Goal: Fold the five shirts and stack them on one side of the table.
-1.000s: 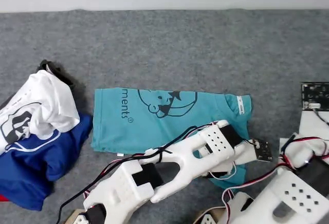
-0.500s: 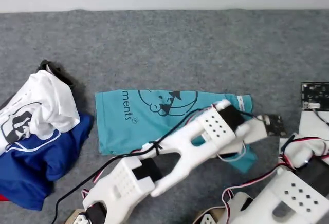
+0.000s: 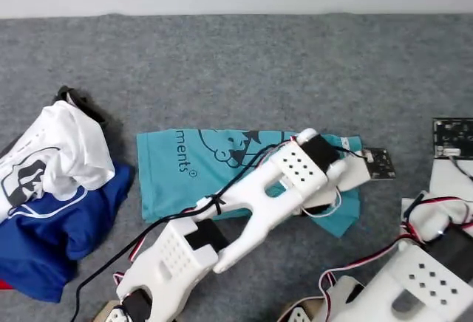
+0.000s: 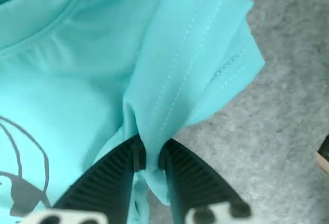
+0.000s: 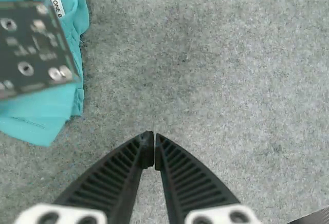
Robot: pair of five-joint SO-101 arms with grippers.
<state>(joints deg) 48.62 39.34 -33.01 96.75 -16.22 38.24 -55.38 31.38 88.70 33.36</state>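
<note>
teal cloth is pinched between the jaws of the left tool (image 4: 149, 157): it is clamped on a bunched sleeve of the teal shirt (image 3: 207, 167), at the collar end. from that pinch the rest of the shirt runs away flat on the grey table (image 3: 259, 71). its long axis points from the left tool toward the heap of the white shirt (image 3: 59, 148) and blue shirt (image 3: 66, 233), which lies just past its hem. so the fold, as i judge it, means carrying the sleeve inward over the printed body, not outward. the right tool (image 5: 154, 149) hangs with jaws together on nothing above bare table, the sleeve just beside it. the left tool is the one that has hold.
</note>
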